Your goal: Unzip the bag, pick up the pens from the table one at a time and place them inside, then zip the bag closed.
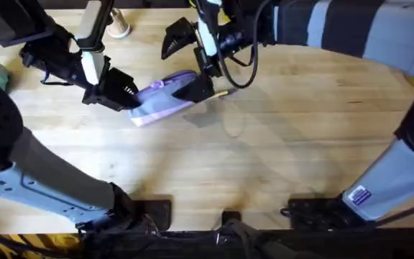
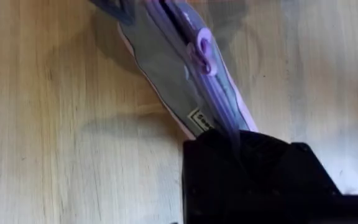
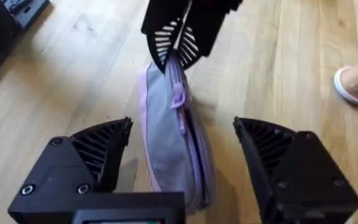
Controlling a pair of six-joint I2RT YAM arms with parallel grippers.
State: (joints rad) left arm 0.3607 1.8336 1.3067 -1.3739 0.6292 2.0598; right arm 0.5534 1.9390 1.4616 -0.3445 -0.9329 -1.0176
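We saw the lavender pencil pouch [image 1: 162, 101] lying on the pale wooden desk [image 1: 286, 144] toward its far left part, long axis slanting, with its zipper line running along the upper face and a lavender zipper pull [image 2: 202, 51] standing a little way along that line. The left end effector [image 1: 124, 93] was clenched on one end of the pouch; in the left wrist view the fabric and the zipper tape ran straight into its black fingers [image 2: 247, 168], beside a small white label [image 2: 202, 121] on the pouch edge. The right end effector [image 1: 200, 86] stood over the opposite end of the pouch with its jaws spread wide, one finger [image 3: 98, 155] on each side of the fabric and neither visibly touching it. From the right wrist view, the left end effector's ribbed pads [image 3: 176, 40] pinched the far end of the pouch. A thin pen [image 1: 220, 93] with a tan-yellow barrel lay on the desk just beside the pouch, under the right arm. A small pale, round-based object [image 1: 119, 29] stood near the far edge of the desk, well apart from the pouch.
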